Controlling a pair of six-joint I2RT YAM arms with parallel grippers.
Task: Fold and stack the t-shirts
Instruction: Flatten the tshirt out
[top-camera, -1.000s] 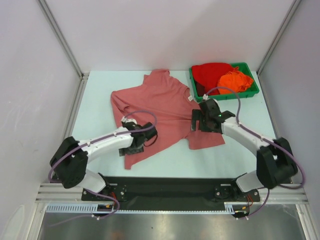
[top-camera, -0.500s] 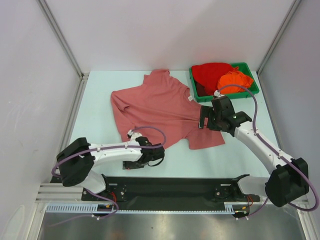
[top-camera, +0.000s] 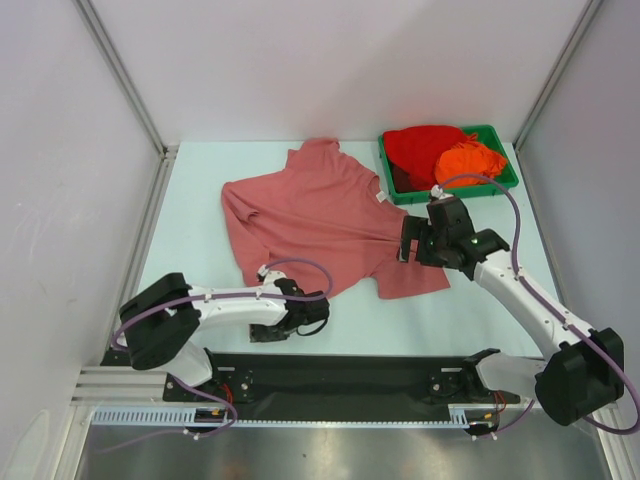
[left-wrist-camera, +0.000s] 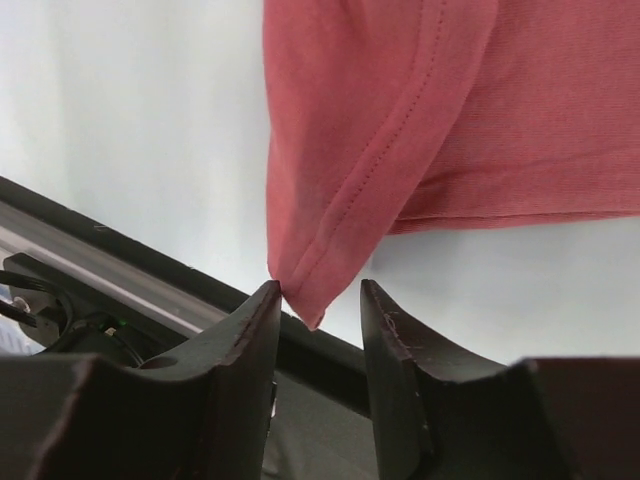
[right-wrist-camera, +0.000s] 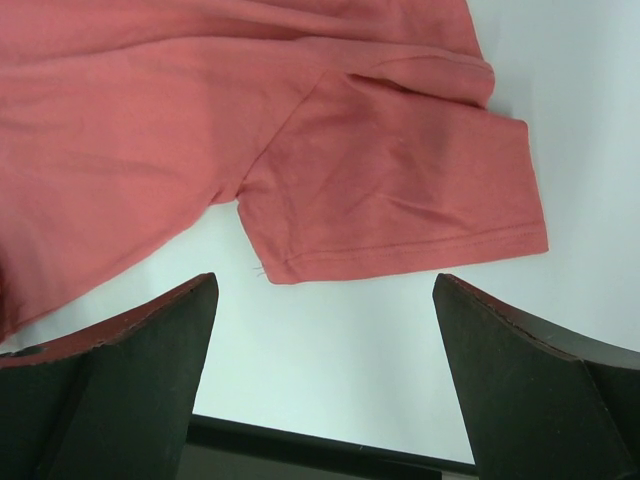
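Note:
The salmon t-shirt (top-camera: 320, 215) lies spread on the table, neck towards the right. My left gripper (top-camera: 312, 320) is low by the table's near edge at the shirt's lower corner. In the left wrist view the jaws (left-wrist-camera: 320, 290) stand narrowly apart, and the folded corner tip (left-wrist-camera: 312, 300) lies between them, touching the left finger. My right gripper (top-camera: 408, 243) hovers wide open over the shirt's right side. In the right wrist view (right-wrist-camera: 325, 290) it is empty, with a sleeve (right-wrist-camera: 400, 200) ahead. The red t-shirt (top-camera: 420, 145) and the orange t-shirt (top-camera: 470, 160) lie crumpled in the tray.
The green plastic tray (top-camera: 507, 180) stands at the back right, just behind the right arm. A black rail (top-camera: 340, 370) runs along the near table edge, close under the left gripper. White walls with metal frame posts enclose the table.
My left gripper has moved nearer to the front edge, and the shirt's lower left flap has been drawn in with it. My right gripper has shifted slightly right.

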